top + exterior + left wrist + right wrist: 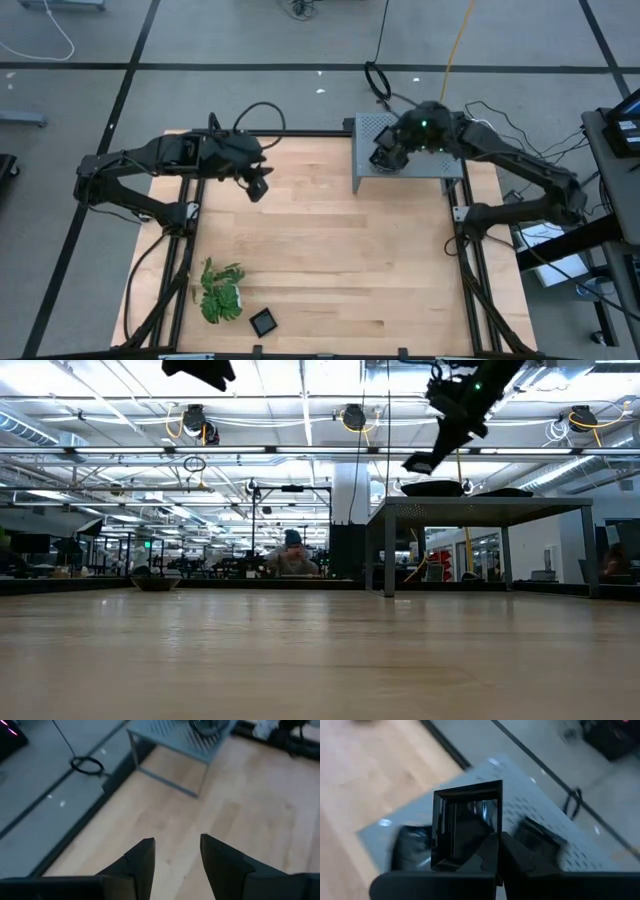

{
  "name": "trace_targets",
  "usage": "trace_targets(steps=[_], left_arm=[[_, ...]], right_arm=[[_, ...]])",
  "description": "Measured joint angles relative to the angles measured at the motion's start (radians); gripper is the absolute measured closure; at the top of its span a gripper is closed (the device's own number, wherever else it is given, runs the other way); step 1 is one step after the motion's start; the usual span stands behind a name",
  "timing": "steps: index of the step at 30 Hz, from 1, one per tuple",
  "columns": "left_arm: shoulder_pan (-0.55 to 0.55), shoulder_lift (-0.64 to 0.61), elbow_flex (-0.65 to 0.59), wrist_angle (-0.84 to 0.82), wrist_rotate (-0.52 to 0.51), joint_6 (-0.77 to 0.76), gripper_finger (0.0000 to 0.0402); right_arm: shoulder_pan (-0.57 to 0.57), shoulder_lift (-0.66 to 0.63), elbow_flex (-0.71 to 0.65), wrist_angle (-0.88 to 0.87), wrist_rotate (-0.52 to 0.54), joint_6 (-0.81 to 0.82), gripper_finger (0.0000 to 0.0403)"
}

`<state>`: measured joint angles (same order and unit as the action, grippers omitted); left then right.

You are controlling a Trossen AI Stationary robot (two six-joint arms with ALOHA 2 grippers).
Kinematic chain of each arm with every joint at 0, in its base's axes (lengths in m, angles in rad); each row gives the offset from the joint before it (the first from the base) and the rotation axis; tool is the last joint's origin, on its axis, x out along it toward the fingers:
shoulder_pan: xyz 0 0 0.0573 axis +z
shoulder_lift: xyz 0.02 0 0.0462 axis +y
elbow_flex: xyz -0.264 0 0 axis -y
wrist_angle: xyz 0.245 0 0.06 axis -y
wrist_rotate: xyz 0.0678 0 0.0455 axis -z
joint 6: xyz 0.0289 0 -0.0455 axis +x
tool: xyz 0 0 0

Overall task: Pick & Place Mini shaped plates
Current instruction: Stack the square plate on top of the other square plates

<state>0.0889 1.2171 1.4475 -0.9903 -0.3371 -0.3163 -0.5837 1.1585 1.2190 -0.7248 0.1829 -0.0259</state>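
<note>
Square black plate (465, 827) is held by one edge in the right gripper (497, 840), whose fingers are pinched tight on the rim. The plate stands tilted in the grip, its hollow side facing the wrist camera. In the high view the right gripper (385, 152) sits above the small grey perforated stand (362, 170) at the far right part of the wooden surface (330, 250). In the low view the held plate (420, 461) hangs clear above the stand top (480, 506), not touching it.

Other dark plates rest on the stand: one (410, 851) beside the held plate and another (540, 840) beyond the fingers, both blurred, shapes not determinable. Two low dark shapes (432, 487) show on the stand top in the low view.

A further square black plate (263, 322) lies alone on the near part of the surface, just beside a green leafy plant (220, 293).

Left gripper (257, 186) is raised over the far left part of the surface, fingers (142, 862) moderately apart, holding nothing, touching nothing
</note>
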Motion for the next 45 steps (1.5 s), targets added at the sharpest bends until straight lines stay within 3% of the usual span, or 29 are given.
trace_targets(steps=[8, 14, 25, 31, 45], left_arm=[[0.04, 0.0, 0.0, 0.096, -0.042, 0.0, 0.024], [0.061, 0.0, 0.0, 0.124, -0.042, -0.001, 0.024], [0.062, 0.0, 0.0, 0.123, -0.041, -0.007, 0.024], [0.062, 0.0, 0.0, 0.121, -0.04, -0.007, 0.024], [0.062, 0.0, 0.0, 0.12, -0.04, -0.001, 0.024]], right_arm=[[-0.19, 0.004, 0.0, -0.012, 0.0, 0.094, 0.0403], [-0.271, 0.028, 0.0, -0.009, -0.002, 0.167, 0.0403], [-0.279, 0.082, 0.0, -0.005, -0.032, 0.225, 0.0403], [-0.279, 0.089, 0.0, -0.001, -0.102, 0.242, 0.0403], [-0.279, 0.088, -0.039, -0.006, -0.103, 0.243, 0.0397]])
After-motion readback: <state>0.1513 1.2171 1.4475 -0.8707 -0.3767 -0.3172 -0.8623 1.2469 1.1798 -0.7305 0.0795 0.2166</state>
